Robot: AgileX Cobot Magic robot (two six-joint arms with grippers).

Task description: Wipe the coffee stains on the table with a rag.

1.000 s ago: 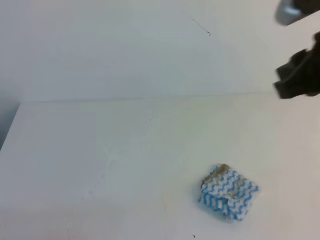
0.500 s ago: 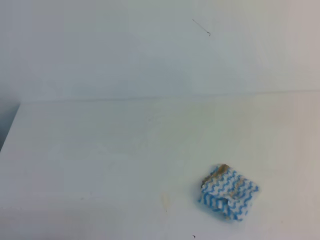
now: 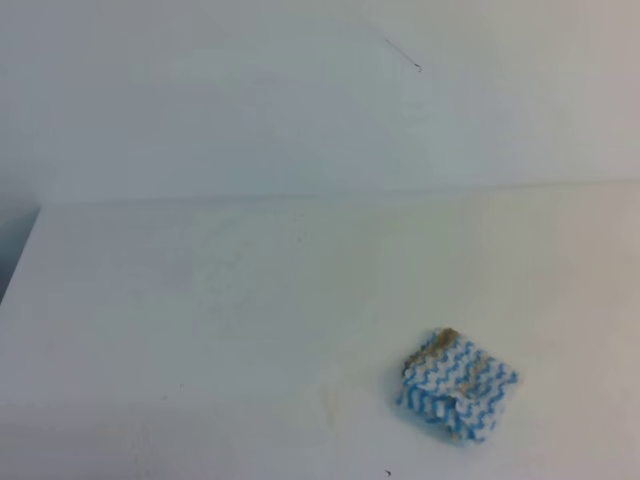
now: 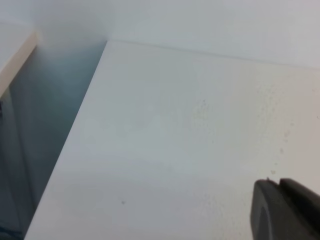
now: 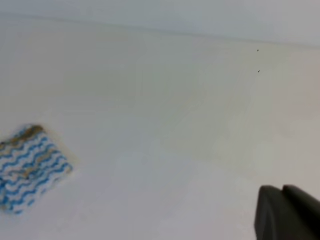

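Blue and white zigzag stripes with brownish smudges mark the small folded square rag [image 3: 457,385], which lies flat on the large plain white table [image 3: 200,300], and nothing touches it. Just to the left of the rag there is a faint pale brownish mark [image 3: 329,400]; I cannot tell if it is the coffee stain. The dark right gripper [image 5: 285,212] is well apart from the rag, its jaws together on nothing. The dark left gripper [image 4: 282,207] also has its jaws together.
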